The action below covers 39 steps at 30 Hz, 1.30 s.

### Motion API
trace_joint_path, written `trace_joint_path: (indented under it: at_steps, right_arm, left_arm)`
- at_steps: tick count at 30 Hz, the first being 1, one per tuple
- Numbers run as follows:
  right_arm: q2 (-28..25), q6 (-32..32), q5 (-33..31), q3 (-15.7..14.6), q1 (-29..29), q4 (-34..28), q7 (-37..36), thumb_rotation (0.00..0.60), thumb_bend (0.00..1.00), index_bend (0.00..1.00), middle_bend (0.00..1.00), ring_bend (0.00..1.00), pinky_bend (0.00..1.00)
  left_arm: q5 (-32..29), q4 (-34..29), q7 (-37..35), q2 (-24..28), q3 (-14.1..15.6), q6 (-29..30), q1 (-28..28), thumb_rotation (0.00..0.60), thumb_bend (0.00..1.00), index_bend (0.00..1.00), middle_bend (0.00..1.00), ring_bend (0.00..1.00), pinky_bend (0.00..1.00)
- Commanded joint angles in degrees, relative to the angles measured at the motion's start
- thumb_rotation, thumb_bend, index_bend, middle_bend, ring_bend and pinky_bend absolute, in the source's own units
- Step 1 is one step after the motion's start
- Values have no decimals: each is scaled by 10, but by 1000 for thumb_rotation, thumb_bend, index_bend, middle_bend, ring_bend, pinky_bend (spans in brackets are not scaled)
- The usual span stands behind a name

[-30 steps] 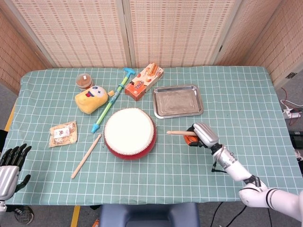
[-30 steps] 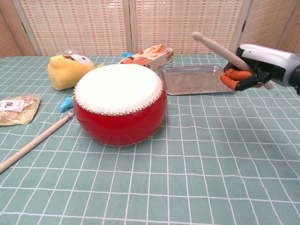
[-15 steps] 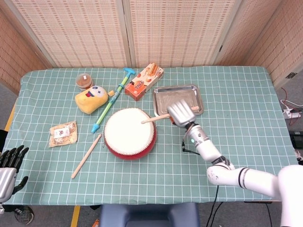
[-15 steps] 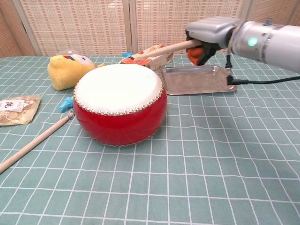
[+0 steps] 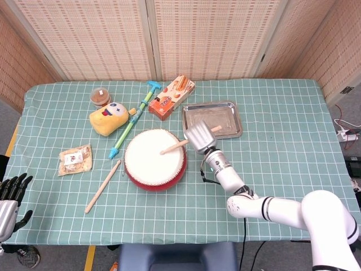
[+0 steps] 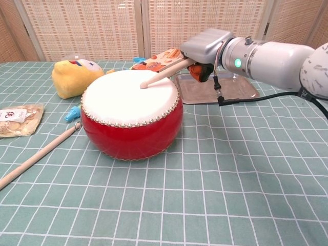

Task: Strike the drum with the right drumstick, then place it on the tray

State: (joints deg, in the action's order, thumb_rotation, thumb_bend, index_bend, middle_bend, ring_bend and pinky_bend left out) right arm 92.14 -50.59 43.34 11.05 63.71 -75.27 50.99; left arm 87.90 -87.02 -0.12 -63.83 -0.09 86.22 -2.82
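Your right hand (image 6: pixel 205 48) is clamped on the drumstick (image 6: pixel 163 72), its tip on the white skin of the drum (image 5: pixel 154 158); the tray (image 5: pixel 232 118) sits just beyond on the desk (image 5: pixel 282 158); your left hand (image 5: pixel 10 195), fingers apart, hangs off the near-left edge.

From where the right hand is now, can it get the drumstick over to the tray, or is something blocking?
Probably yes. The right hand holds the drumstick over the drum, and the tray lies just behind it, apparently bare, with nothing between.
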Motion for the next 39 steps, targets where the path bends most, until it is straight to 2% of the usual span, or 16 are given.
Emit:
trace_joint_path:
  at_steps: [1, 4, 7, 9, 14, 17, 23, 28, 32, 36, 39]
  right_arm:
    - [1, -27, 31, 25, -12, -15, -81, 600, 781, 1000, 1000, 1000, 1000]
    - [-5, -37, 56, 40, -24, -22, -137, 600, 780, 1000, 1000, 1000, 1000]
    - [-10, -33, 71, 36, -29, -19, -154, 600, 781, 1000, 1000, 1000, 1000]
    - [-11, -24, 71, 27, -29, -16, -147, 600, 781, 1000, 1000, 1000, 1000]
    - [-9, -4, 40, -6, -19, -5, -76, 600, 781, 1000, 1000, 1000, 1000]
    - [-5, -9, 25, -8, -16, -4, -56, 600, 782, 1000, 1000, 1000, 1000]
    - [-16, -53, 88, 40, -39, -31, -178, 600, 799, 1000, 1000, 1000, 1000]
    - [-25, -56, 114, 47, -56, -32, -234, 600, 807, 1000, 1000, 1000, 1000]
    - [-14, -34, 110, 21, -54, -2, -205, 600, 807, 1000, 1000, 1000, 1000]
    - [9, -13, 86, -4, -45, 36, -144, 600, 807, 1000, 1000, 1000, 1000]
    - [18, -9, 64, -4, -40, 44, -116, 600, 807, 1000, 1000, 1000, 1000]
  left_arm:
    - [-1, 1, -1, -1, -1, 0, 0, 600, 265, 0, 0, 0, 0]
    - [0, 1, 0, -1, -2, 1, -1, 600, 266, 0, 0, 0, 0]
    - [2, 0, 2, -1, -2, 1, -2, 600, 264, 0, 0, 0, 0]
    - [2, -1, 3, -1, -3, 1, -3, 600, 264, 0, 0, 0, 0]
    - [2, -4, 6, 0, -2, -1, -3, 600, 264, 0, 0, 0, 0]
    - [1, -5, 7, 0, -2, -1, -3, 600, 264, 0, 0, 0, 0]
    - [-1, -5, 8, -1, -3, 0, -2, 600, 264, 0, 0, 0, 0]
    - [1, -6, 10, 0, -4, 0, -4, 600, 264, 0, 0, 0, 0]
    - [2, -7, 12, -1, -4, 0, -5, 600, 265, 0, 0, 0, 0]
    - [-1, -8, 13, -1, -4, -3, -5, 600, 266, 0, 0, 0, 0]
    - [-3, -7, 14, -1, -4, -5, -5, 600, 266, 0, 0, 0, 0]
